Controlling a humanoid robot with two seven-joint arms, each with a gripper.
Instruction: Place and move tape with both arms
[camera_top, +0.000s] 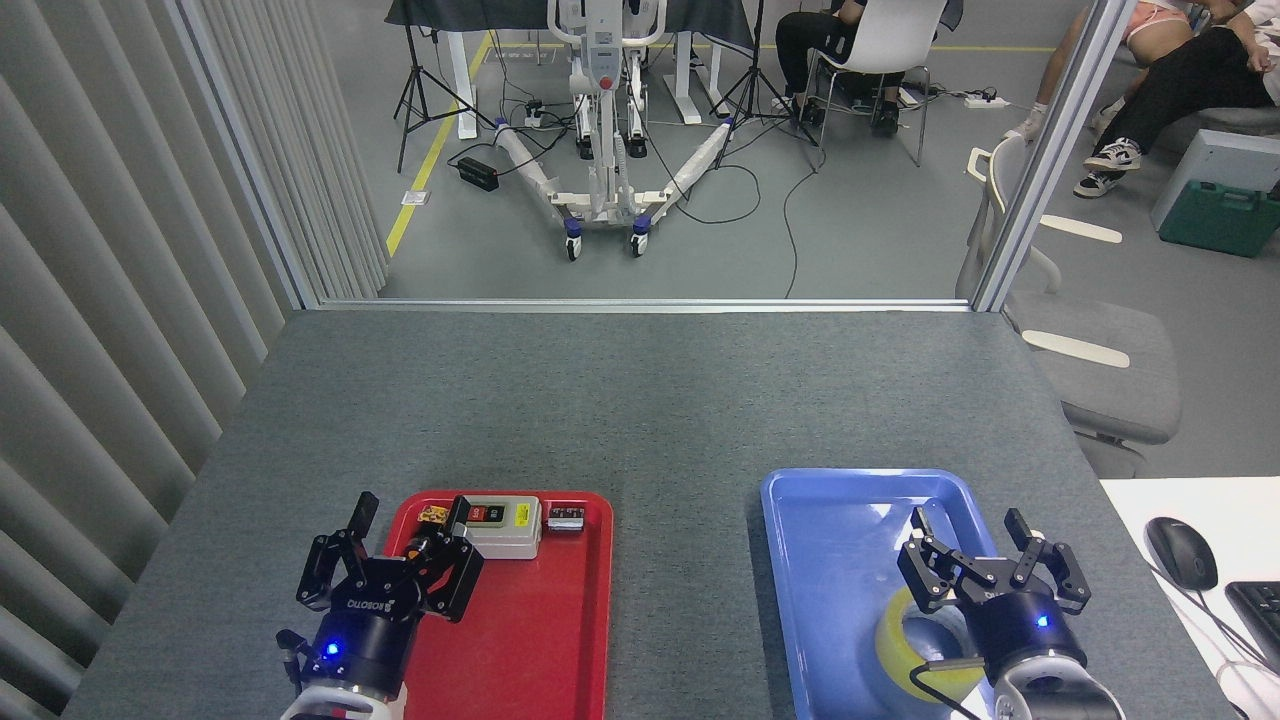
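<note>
My right pincer (985, 550) is spread wide open and holds nothing. The tape (905, 640) lies flat in the blue tray (830, 560), just below and behind its fingers, partly hidden by my arm. My left pincer (395, 555) is open and empty too, over the red tray's (530, 640) edge. If I reach blind, I think a finger could knock the tape away.

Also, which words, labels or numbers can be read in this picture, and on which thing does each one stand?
"ROBOTIQ": on the left tool, printed upside down as the head view sees it.
Red and yellow labels on the white switch box in the red tray: too small to read.
Right tool: part of "ROBOTIQ", the rest hidden by a finger.
Tape, blue tray: no text visible.
</note>
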